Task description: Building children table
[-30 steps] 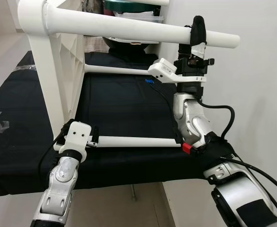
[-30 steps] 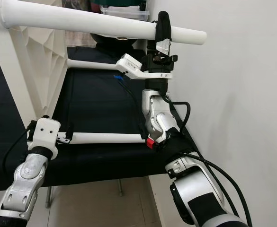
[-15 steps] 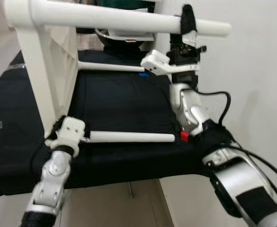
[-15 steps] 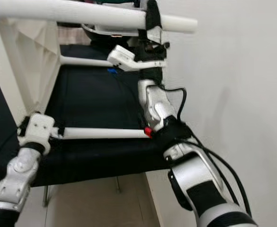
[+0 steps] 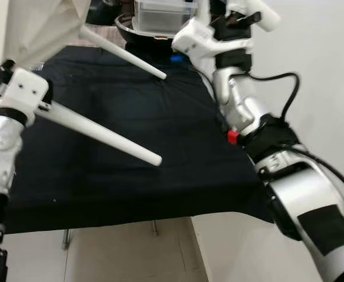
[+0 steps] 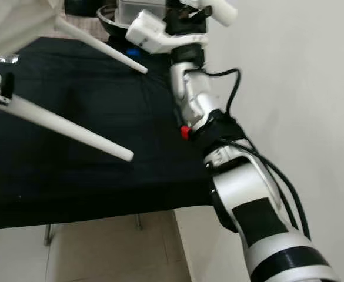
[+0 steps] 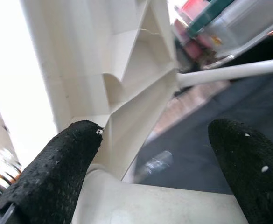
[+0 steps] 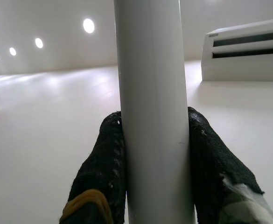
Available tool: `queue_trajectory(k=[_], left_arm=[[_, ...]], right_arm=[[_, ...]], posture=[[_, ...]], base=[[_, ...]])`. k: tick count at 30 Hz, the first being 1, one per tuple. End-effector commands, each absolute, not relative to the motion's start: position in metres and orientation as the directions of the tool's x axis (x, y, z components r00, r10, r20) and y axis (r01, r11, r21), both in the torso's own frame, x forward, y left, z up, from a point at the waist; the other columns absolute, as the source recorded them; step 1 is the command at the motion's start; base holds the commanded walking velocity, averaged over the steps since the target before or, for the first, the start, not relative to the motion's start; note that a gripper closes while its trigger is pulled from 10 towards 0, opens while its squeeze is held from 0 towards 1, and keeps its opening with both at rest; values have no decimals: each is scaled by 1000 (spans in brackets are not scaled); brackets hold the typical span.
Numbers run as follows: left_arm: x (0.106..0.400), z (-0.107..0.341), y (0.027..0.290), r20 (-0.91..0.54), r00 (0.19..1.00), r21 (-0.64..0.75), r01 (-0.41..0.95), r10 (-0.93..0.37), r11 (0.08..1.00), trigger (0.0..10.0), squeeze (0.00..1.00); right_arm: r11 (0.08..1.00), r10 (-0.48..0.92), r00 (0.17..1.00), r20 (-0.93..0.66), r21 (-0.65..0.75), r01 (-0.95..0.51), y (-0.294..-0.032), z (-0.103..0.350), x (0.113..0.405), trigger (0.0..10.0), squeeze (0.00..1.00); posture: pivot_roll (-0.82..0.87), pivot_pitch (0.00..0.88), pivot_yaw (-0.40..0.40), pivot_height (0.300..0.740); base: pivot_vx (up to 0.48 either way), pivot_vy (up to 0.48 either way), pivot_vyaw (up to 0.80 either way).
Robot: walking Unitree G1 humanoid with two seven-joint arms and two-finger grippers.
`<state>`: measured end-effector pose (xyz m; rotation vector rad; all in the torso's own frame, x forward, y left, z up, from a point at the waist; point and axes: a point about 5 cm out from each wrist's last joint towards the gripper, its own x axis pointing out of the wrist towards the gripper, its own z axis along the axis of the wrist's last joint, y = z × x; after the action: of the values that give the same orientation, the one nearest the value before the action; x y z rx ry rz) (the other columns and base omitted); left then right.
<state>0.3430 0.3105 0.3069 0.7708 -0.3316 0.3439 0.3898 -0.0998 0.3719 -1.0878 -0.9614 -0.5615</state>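
The white children's table [image 5: 36, 23] is raised and tilted above a black cloth-covered bench [image 5: 160, 158]. Two of its round legs slope down to the right: a near leg [image 5: 101, 135] and a far leg [image 5: 124, 54]. My left gripper [image 7: 150, 154] is at the root of the near leg, where it meets the ribbed underside [image 7: 127, 84]. Its fingers [image 7: 57, 177] stand wide apart and the leg [image 7: 164, 205] lies across their base. My right gripper [image 8: 153, 135] is high at the back right, shut on an upper leg [image 8: 150, 56] whose end [image 5: 267, 17] pokes past it.
A clear lidded box [image 5: 163, 9] on a dark bowl stands at the bench's back edge. A white wall [image 5: 319, 88] runs close along the right. The bench's front edge [image 5: 130, 214] drops to pale floor [image 5: 130, 252]. A blue cable plug is on my right gripper's wrist camera.
The table has swung up and tilted: its lower legs lay level a second ago and slope down to the right now. My left gripper has risen with the near leg. The camera has also shifted.
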Motion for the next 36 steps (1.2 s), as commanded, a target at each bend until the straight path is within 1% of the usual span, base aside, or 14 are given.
queue_trajectory(k=[1, 3, 7, 9, 12, 14, 15, 17, 18, 23, 24, 33, 35, 36], left_arm=[[327, 331, 351, 459, 826, 579, -557, 326, 595, 10000, 0], [328, 357, 351, 508, 811, 611, -578, 292, 541, 10000, 0], [329, 367, 352, 526, 802, 617, -589, 283, 522, 10000, 0], [330, 404, 344, 586, 777, 637, -617, 231, 461, 10000, 0], [330, 404, 344, 586, 777, 637, -617, 231, 461, 10000, 0], [331, 421, 338, 610, 765, 638, -628, 206, 445, 10000, 0], [332, 440, 329, 640, 747, 636, -646, 179, 421, 10000, 0], [332, 440, 329, 640, 747, 636, -646, 179, 421, 10000, 0], [333, 455, 321, 662, 732, 629, -658, 158, 415, 10000, 0], [336, 476, 304, 691, 714, 622, -668, 115, 409, 10000, 0], [343, 483, 286, 703, 708, 618, -657, 70, 433, 10000, 0], [362, 465, 260, 652, 758, 662, -554, -22, 504, 10000, 0], [368, 457, 253, 632, 773, 674, -515, -52, 529, 10000, 0], [376, 439, 241, 586, 803, 704, -439, -108, 558, 10000, 0]], right_arm=[[400, -204, 528, 824, -422, 814, -156, 373, 397, 0, 0], [450, -244, 591, 769, -450, 771, -157, 359, 402, 0, 0], [476, -267, 618, 739, -457, 752, -159, 352, 404, 0, 0], [572, -324, 721, 613, -481, 665, -160, 321, 411, 0, 0], [572, -324, 721, 613, -481, 665, -160, 321, 411, 0, 0], [634, -347, 780, 520, -483, 604, -159, 302, 414, 0, 0], [702, -357, 839, 411, -474, 531, -157, 280, 416, 0, 0], [702, -357, 839, 411, -474, 531, -157, 280, 416, 0, 0], [754, -364, 875, 319, -451, 478, -155, 261, 417, 0, 0], [802, -356, 909, 216, -428, 416, -152, 239, 416, 0, 0], [831, -328, 930, 164, -418, 366, -145, 225, 415, 0, 0], [880, -276, 959, 66, -384, 280, -132, 205, 413, 0, 0], [892, -255, 966, 46, -376, 253, -128, 200, 412, 0, 0], [905, -235, 972, 19, -360, 226, -124, 194, 410, 0, 0]], posture=[[145, 23, -102, 740], [154, 21, -100, 740], [157, 22, -99, 740], [171, 18, -97, 740], [171, 18, -97, 740], [178, 17, -97, 740], [183, 13, -90, 740], [183, 13, -90, 740], [184, 10, -90, 740], [186, 0, -77, 740], [188, 0, -69, 740], [182, 0, -68, 740], [181, 0, -67, 740], [179, 0, -66, 740]], base=[[0, 0, 0], [0, 0, 0], [0, 0, 0], [0, 0, 0], [0, 0, 0], [0, 0, 0], [0, 0, 0], [0, 0, 0], [0, 0, 0], [0, 0, 0], [0, 0, 0], [0, 0, 0], [0, 0, 0], [0, 0, 0]])
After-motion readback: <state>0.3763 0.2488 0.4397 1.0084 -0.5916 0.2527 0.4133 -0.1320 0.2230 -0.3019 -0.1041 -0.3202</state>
